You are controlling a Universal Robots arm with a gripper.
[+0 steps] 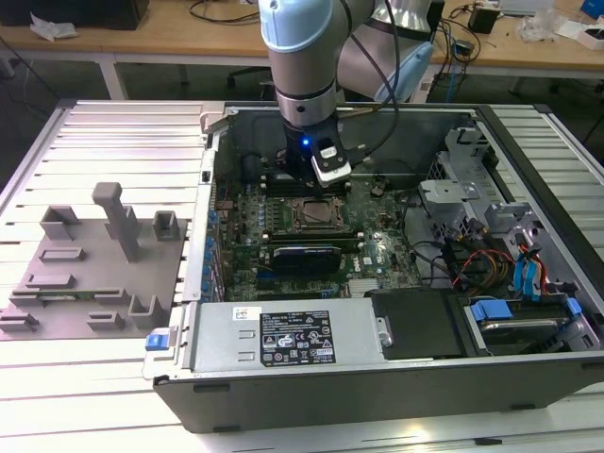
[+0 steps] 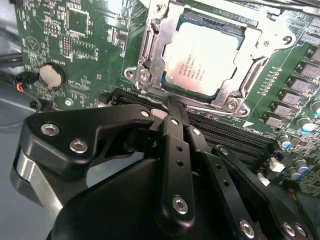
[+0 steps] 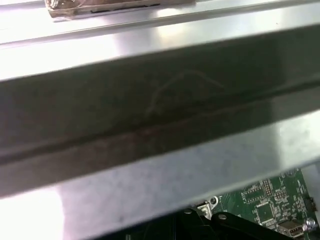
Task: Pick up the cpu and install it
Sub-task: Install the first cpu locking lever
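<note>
Where seated in its socket [image 2: 150,55], one cpu [image 2: 202,57]

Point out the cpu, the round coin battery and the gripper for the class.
cpu [image 2: 202,57]: second wrist view, middle of its silvery top.
coin battery [image 2: 51,75]: second wrist view, centre of its face.
gripper [image 2: 172,107]: second wrist view, between its fingertips.

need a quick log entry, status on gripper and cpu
Gripper beside socket, holding nothing. Cpu seated in socket frame. Nothing between them.
</note>
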